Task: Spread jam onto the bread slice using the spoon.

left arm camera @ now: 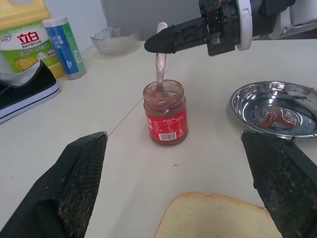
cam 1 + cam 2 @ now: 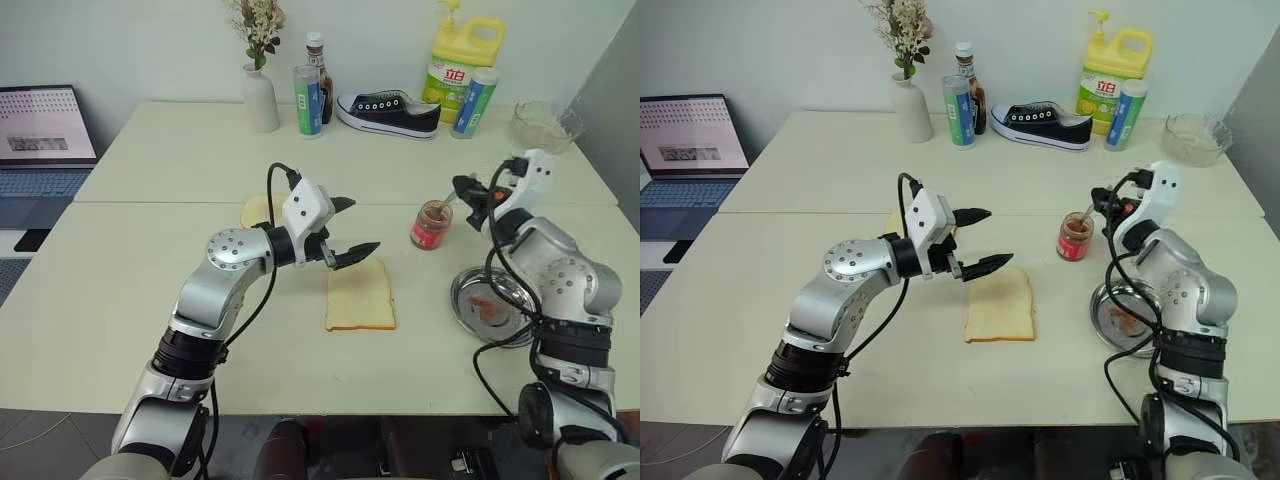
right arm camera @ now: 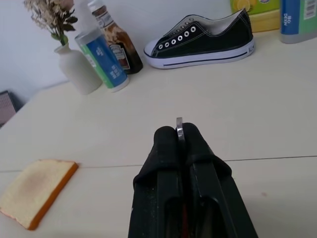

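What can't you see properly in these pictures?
- Spoon bowl: sunk in the jam jar, so how much jam it carries is hidden, left wrist view.
- Spoon handle: clamped inside the right end effector.
- Bread slice: near part cut off by the picture's edge, left wrist view.
- Jar label: print too small.

Shiny metal spoon [image 1: 160,64], glossy jam in clear glass jar [image 1: 165,113], polished steel dish [image 1: 275,108], matt porous bread slice [image 2: 360,296].
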`<move>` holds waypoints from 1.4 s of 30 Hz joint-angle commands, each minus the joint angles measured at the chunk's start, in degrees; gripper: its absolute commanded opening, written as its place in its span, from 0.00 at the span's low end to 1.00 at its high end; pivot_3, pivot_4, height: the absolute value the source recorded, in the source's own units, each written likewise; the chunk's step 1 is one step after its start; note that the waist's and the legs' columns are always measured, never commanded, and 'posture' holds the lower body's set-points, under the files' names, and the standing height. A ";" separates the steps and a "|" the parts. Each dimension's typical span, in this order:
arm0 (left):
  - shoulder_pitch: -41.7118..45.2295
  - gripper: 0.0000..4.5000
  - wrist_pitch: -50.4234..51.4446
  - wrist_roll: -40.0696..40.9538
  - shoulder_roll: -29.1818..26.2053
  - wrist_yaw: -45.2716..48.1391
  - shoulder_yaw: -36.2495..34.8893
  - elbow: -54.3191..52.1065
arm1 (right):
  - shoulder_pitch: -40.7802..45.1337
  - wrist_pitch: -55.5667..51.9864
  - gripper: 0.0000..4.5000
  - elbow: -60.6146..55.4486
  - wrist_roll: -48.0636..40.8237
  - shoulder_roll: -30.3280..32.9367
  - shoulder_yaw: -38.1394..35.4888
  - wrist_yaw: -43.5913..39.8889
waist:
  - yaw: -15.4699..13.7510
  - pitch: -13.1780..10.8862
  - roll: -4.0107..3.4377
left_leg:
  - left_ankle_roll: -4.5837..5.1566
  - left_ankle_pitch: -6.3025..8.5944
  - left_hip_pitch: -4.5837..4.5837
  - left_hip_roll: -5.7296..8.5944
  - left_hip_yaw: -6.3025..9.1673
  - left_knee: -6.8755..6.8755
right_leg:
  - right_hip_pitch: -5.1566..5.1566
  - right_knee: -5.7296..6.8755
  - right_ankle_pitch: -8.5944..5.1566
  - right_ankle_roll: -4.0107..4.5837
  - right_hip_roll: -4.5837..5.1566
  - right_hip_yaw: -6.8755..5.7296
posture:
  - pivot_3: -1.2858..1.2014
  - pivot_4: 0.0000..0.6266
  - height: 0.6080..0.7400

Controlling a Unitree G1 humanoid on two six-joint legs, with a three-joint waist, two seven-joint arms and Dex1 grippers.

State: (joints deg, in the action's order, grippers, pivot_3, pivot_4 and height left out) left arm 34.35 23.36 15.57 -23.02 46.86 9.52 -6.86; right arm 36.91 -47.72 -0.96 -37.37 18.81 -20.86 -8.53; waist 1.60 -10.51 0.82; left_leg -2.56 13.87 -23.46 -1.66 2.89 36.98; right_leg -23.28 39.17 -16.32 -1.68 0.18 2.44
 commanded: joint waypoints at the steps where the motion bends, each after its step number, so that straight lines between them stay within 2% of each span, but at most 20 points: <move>1: 1.03 1.00 -0.96 0.61 0.15 -0.04 -0.98 -1.60 | 2.61 -2.48 0.01 -0.98 -5.30 -1.70 -5.46 3.89 | 0.01 0.00 -0.01 | 0.00 0.00 0.00 0.00 0.00 0.00 | 0.00 0.01 0.00 0.00 0.00 0.01 | 0.52 0.24 1.00; 9: 1.17 1.00 -1.03 0.56 -0.01 0.32 -0.99 -1.33 | 3.21 -8.18 0.01 -0.41 -12.74 -3.57 -11.47 10.35 | 0.05 0.01 -0.02 | 0.00 0.00 0.03 0.00 -0.02 0.01 | 0.00 0.10 0.00 0.00 0.00 0.02 | 0.52 0.24 1.00; 21: 1.55 1.00 -1.35 0.49 0.26 0.48 -0.79 -0.97 | -0.09 -1.65 0.01 -3.56 -0.70 3.01 3.38 2.92 | 0.17 0.01 -0.02 | 0.00 0.00 0.08 0.01 -0.04 0.01 | 0.00 0.16 0.00 0.00 -0.01 0.04 | 0.52 0.24 1.00; 29: 1.32 1.00 -1.31 0.45 0.32 0.22 -0.86 -1.26 | -0.54 2.52 0.01 -2.85 5.00 4.01 8.40 -1.04 | 0.15 0.01 -0.02 | 0.00 0.00 0.09 0.00 -0.04 0.02 | 0.00 0.17 0.00 0.00 -0.02 0.04 | 0.52 0.24 1.00; 37: 1.14 1.00 -1.27 0.49 0.35 0.10 -0.87 -1.40 | -0.04 0.09 0.01 -2.80 4.01 2.06 7.22 -0.96 | 0.13 0.01 -0.02 | 0.00 0.00 0.09 0.00 -0.03 0.02 | 0.00 0.19 0.00 0.00 -0.01 0.04 | 0.52 0.24 1.00; 42: 1.10 1.00 -1.34 0.54 0.38 0.20 -0.82 -1.42 | 1.25 -4.35 0.01 -2.44 -1.40 -1.63 0.27 3.52 | 0.11 0.01 -0.02 | 0.00 0.00 0.09 0.00 -0.02 0.04 | 0.00 0.23 0.00 0.00 -0.01 0.03 | 0.52 0.24 1.00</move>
State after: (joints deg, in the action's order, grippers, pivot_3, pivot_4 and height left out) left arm 34.54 23.21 15.56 -22.75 46.94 9.52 -6.59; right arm 36.49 -51.01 -1.55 -35.67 17.76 -17.51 -6.29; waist 1.71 -10.50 0.80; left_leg -2.56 13.87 -23.37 -1.65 2.87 37.02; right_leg -23.28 39.40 -16.32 -1.68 0.17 2.47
